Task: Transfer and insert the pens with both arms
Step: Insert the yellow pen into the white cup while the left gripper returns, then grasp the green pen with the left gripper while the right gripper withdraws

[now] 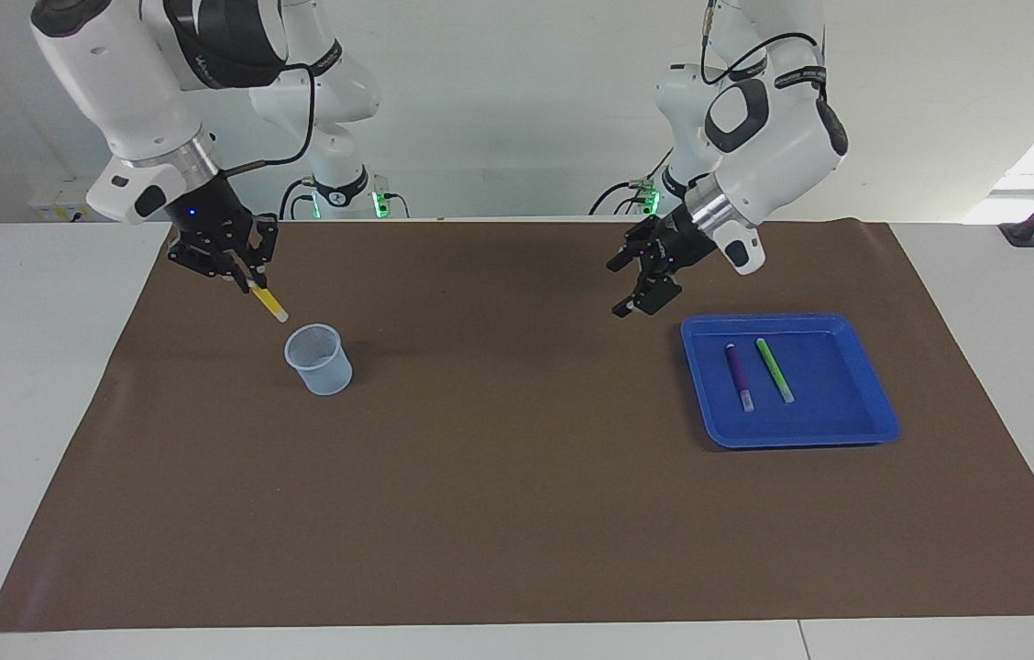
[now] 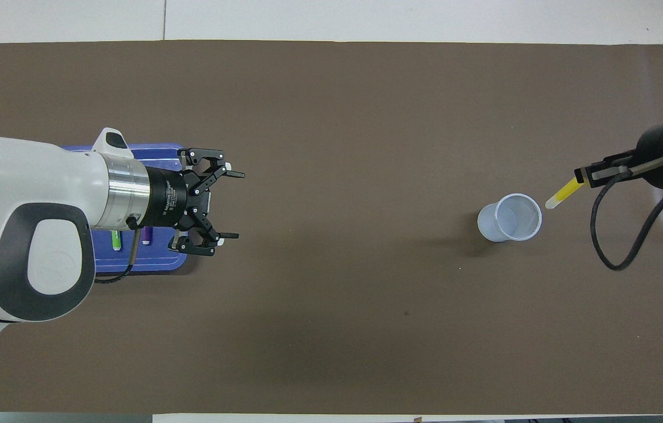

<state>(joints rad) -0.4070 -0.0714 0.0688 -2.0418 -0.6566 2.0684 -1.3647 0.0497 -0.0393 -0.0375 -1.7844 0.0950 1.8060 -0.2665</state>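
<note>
R gripper (image 1: 247, 275) clamps slim yellow marker pen (image 1: 269, 303), pale cap tilted down toward translucent plastic cup (image 1: 320, 359) just beside, near mat's R-arm edge | L gripper (image 1: 645, 289) wide open, empty, moves by blue tray (image 1: 874, 417) w/ purple pen (image 1: 738, 376), green pen (image 1: 774, 369)

Right claw (image 1: 247, 275) raised, fingers pinched, tilted downward, left claw (image 1: 641, 286) raised, fingers spread wide
</note>
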